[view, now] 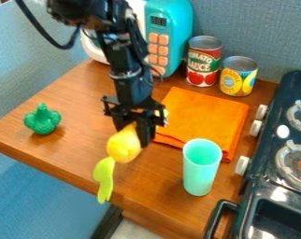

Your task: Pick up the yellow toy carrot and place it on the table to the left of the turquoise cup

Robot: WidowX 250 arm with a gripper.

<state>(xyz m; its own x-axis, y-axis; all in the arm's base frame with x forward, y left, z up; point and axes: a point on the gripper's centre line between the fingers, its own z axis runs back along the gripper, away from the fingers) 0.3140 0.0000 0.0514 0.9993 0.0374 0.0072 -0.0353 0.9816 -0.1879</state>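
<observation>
Gripper [138,134]: we see it clenched on the yellow toy [124,144]; one finger is partly hidden behind that toy.
Yellow toy's place: we find it held at the gripper, in front of the orange cloth [203,114], its light green leafy end [104,178] hanging down by the front edge of the wooden counter [72,158].
Yellow patch [164,113]: it shows beside the gripper's upper part, and we cannot tell what it belongs to.
Arm [125,70]: the top edge cuts it off, and it covers part of the toy microwave [172,23].
Microwave buttons [158,48]: we cannot count the orange buttons surely, as the arm passes close by them.
Stove [259,196]: the right edge cuts it off, and its black handle [220,210] runs out at the bottom.
Cloth corner: the mint cup [201,168] hides a little of it.
Cans: we count two, side by side behind the cloth, one red [204,60], one yellow and blue [239,77].
Cup, cloth and microwave: one of each.
Green toy [42,120]: one, bumpy, well apart on the counter's left part.
Stove knobs [255,128]: three pale ones.
Burners [295,161]: two that we can see, both partly cut off.
White oval [283,131]: one, on the stove near the burners.
</observation>
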